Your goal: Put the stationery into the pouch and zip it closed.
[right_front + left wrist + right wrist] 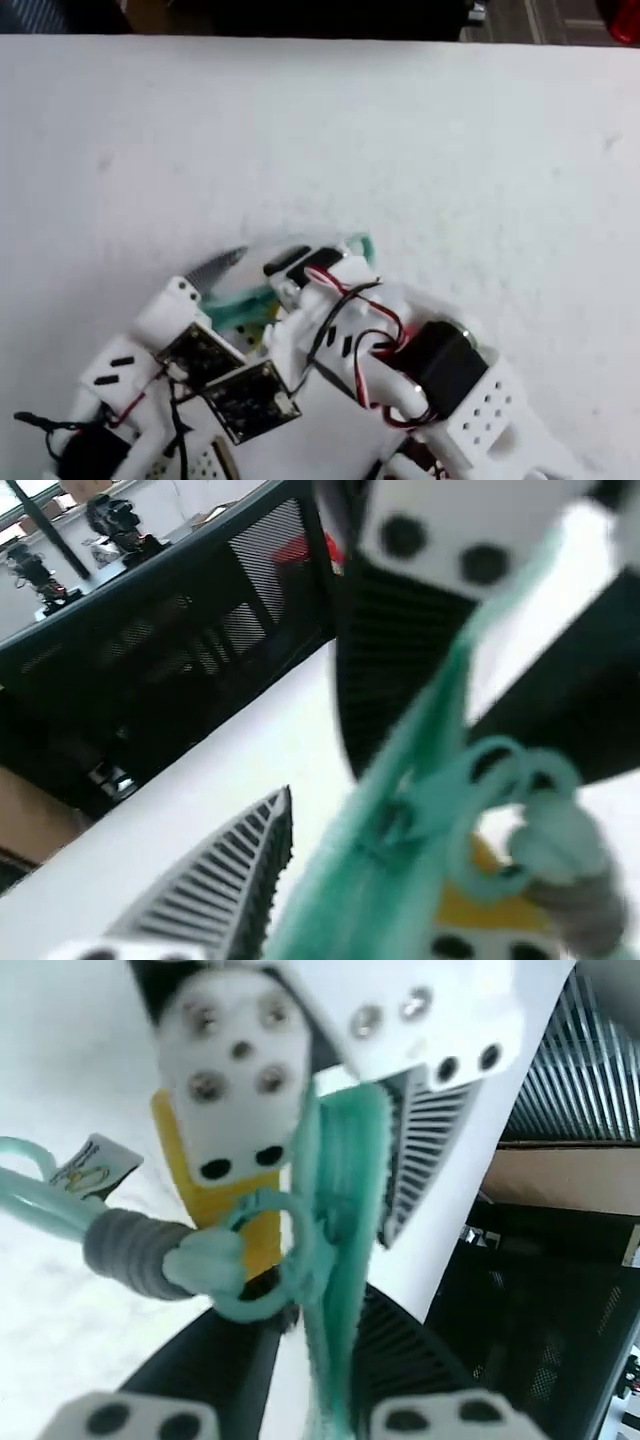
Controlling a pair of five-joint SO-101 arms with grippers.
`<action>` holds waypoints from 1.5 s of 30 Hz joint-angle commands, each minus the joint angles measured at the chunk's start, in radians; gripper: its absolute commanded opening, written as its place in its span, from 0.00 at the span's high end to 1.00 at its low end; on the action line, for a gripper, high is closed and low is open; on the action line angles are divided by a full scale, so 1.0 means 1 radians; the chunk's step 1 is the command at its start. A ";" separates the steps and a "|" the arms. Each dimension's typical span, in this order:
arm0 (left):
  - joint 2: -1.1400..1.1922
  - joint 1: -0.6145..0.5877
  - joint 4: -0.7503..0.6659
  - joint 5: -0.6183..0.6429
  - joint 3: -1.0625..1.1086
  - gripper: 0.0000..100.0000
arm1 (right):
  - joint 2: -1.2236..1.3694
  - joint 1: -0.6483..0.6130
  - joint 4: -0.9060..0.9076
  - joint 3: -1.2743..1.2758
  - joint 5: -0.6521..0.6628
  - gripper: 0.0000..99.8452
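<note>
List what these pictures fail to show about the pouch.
Teal-trimmed pouch: high view, both arms cover it; contents hidden.
Teal zipper: left wrist view, blurred; closed extent unclear.
Yellow flat item: right wrist view, white arm part covers it; kind unclear.

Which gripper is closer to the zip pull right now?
Right, narrowly. The right gripper straddles the pouch edge with the zip pull at its fingertips; the left gripper clamps the same edge just beyond the pull.
</note>
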 commanded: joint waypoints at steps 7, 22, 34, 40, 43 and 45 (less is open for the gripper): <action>0.005 0.070 -0.034 0.066 -0.005 0.98 | 0.002 0.027 -0.010 -0.049 0.011 0.98; 0.005 -0.012 -0.423 0.319 0.265 0.98 | -0.104 0.117 -0.025 -0.055 -0.187 0.68; 0.005 -0.070 -0.473 0.321 0.318 0.98 | -0.262 0.117 -0.059 -0.048 -0.485 0.79; 0.005 -0.088 -0.471 0.322 0.318 0.98 | -0.236 0.111 -0.025 0.058 -0.799 0.75; 0.005 -0.085 -0.454 0.322 0.318 0.98 | -0.213 0.061 -0.074 0.117 -0.816 0.75; 0.005 -0.084 -0.440 0.322 0.316 0.98 | -0.197 0.012 -0.082 0.127 -0.816 0.75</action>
